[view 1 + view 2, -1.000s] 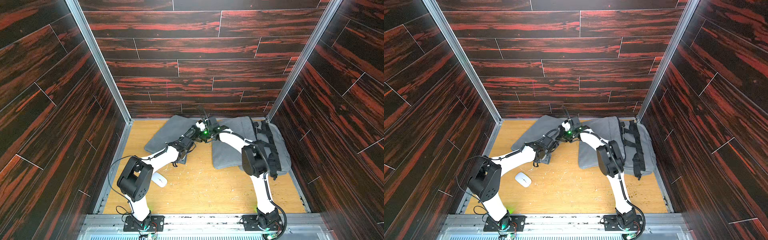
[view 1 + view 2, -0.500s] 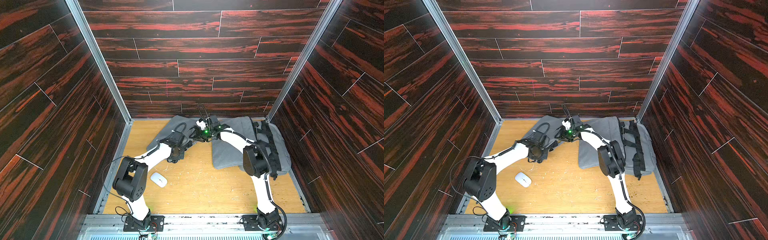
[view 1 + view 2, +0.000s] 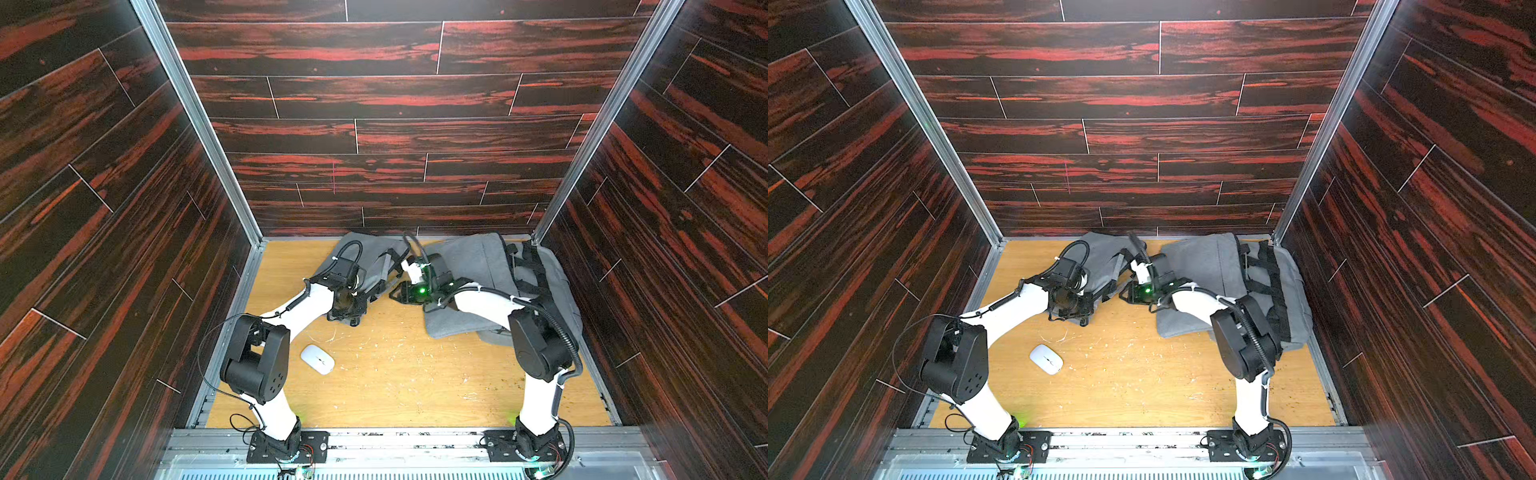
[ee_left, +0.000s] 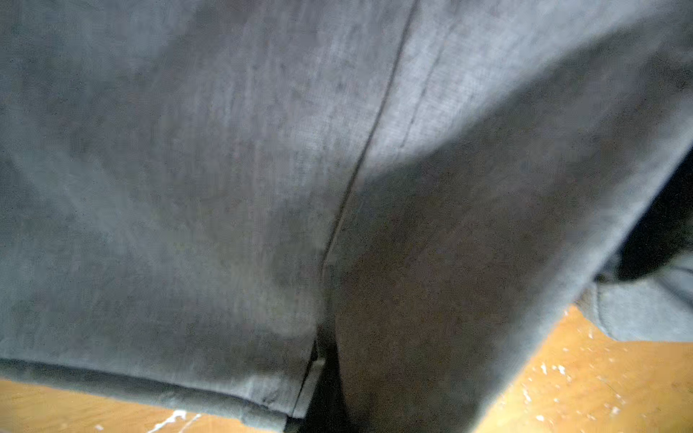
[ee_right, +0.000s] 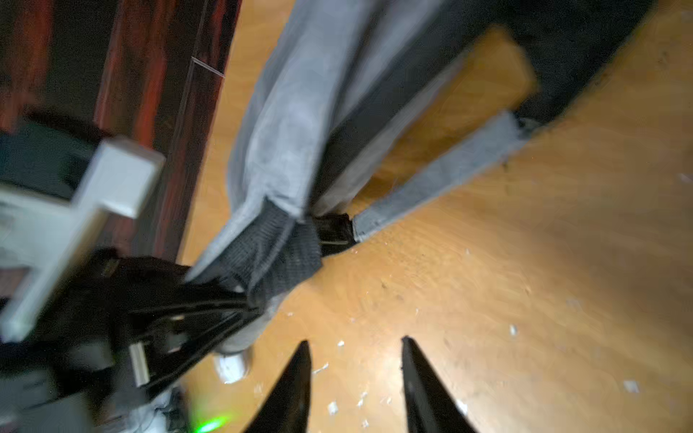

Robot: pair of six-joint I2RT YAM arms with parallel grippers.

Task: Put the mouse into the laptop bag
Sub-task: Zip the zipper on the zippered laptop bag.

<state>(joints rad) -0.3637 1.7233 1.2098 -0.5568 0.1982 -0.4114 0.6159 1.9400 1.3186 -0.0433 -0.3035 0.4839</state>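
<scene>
The mouse [image 3: 317, 359] looked light and slick, best pinched across its sides; left hand [image 3: 372, 291] clutched the bag [image 3: 469, 266], right hand [image 5: 355, 342] stood open, empty.

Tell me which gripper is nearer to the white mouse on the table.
Left, slightly. The left gripper, at the edge of the laptop bag, is beyond the mouse, toward the back wall. The right gripper, open above the table, is just past it, further toward the robot's right.
</scene>
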